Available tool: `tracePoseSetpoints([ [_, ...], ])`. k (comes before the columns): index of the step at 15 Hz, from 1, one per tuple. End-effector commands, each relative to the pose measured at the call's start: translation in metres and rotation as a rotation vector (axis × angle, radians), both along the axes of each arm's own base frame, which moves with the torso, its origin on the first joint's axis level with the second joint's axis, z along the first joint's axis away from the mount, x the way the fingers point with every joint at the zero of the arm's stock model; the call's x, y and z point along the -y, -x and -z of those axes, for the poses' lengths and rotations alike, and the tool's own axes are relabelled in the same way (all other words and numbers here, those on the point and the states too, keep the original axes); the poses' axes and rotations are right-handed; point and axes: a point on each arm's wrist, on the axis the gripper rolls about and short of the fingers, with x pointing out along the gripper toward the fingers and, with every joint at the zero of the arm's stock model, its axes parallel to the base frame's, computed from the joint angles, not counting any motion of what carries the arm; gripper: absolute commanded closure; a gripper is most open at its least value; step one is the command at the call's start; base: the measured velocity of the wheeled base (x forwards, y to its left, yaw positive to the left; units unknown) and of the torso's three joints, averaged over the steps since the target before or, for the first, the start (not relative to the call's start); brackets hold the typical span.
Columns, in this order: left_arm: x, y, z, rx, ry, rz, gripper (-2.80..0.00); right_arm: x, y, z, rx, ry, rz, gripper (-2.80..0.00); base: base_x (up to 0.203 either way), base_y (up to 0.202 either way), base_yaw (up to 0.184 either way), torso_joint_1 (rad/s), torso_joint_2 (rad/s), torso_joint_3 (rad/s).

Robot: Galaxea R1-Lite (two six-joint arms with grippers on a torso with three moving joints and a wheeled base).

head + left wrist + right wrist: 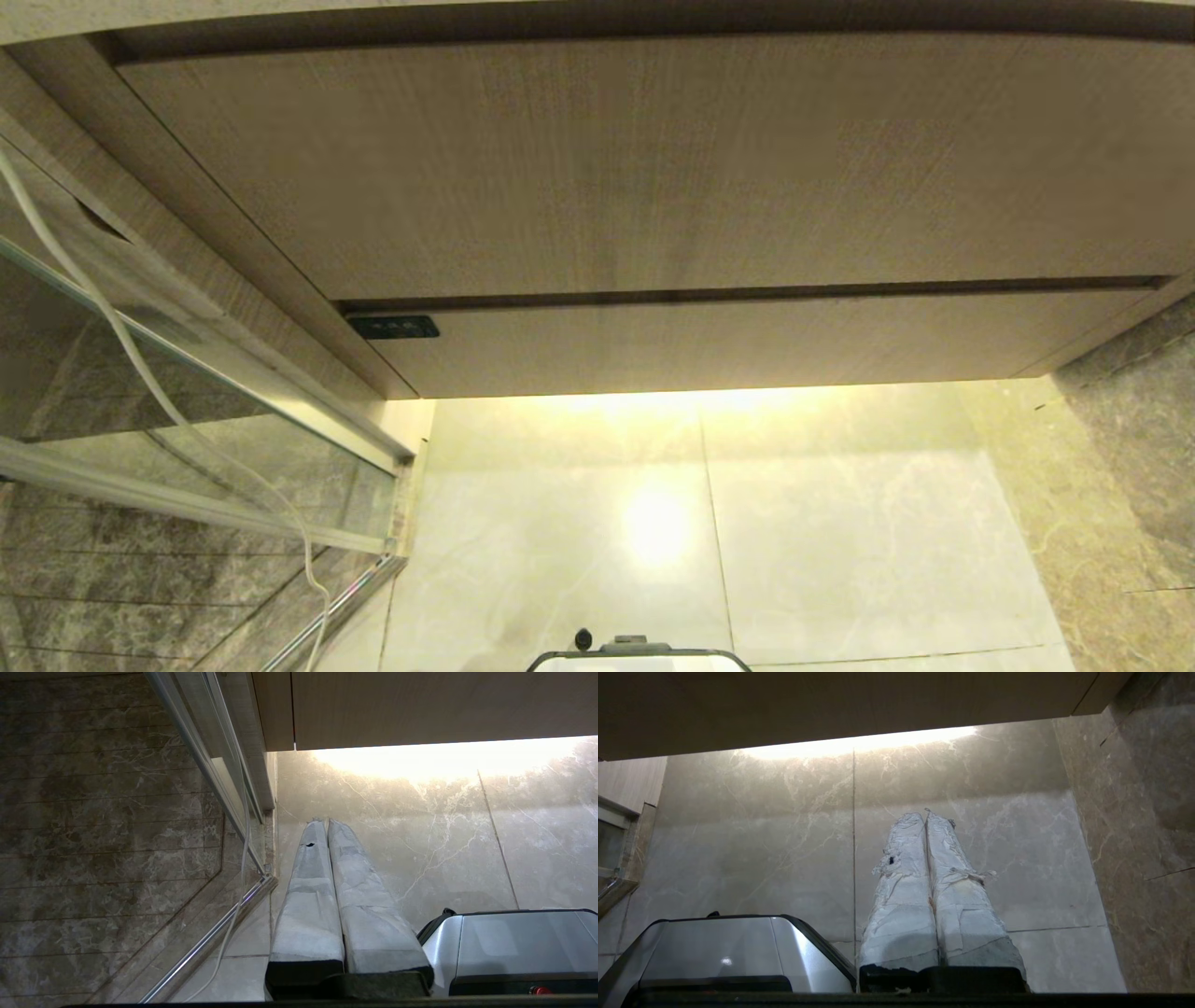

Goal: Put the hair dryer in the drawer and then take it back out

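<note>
The drawer (747,350) is being seen shut in the head view, its narrow wood-grain strip front lying flush below the much taller wood-grain front panel (635,168), with a dark gap running between the two. A small black label (393,327) is being shown at the left end of that gap. The hair dryer is not being shown in any view, so its place cannot be told. Warm light is being cast from under the cabinet onto the pale marble floor (840,523). At the left, a glass partition with a metal frame (187,504) is being crossed by a thin white cord (140,373). The left tool (323,822) is being held low over the floor near the robot's silver base (514,947), its wrapped fingers pressed together and empty. The right tool (924,814) is likewise being held closed and empty above the floor tiles.
</note>
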Motion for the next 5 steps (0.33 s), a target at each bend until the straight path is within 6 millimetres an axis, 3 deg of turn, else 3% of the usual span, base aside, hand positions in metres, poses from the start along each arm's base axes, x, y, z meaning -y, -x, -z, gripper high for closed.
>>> tracePoseSetpoints([
  [1,0.0,-0.0001,0.0004,-0.001,0.0,0.0,0.0,0.0001,-0.0002,0.0006,-0.005,-0.003,0.003,0.0,0.0,0.0,0.0,0.0,0.0,0.0],
  [5,0.0,0.0,0.0,0.0,0.0,0.0,0.0,0.0001,-0.0002,0.0005,-0.004,-0.013,0.005,0.0,0.0,0.0,0.0,0.0,0.0,0.0],
])
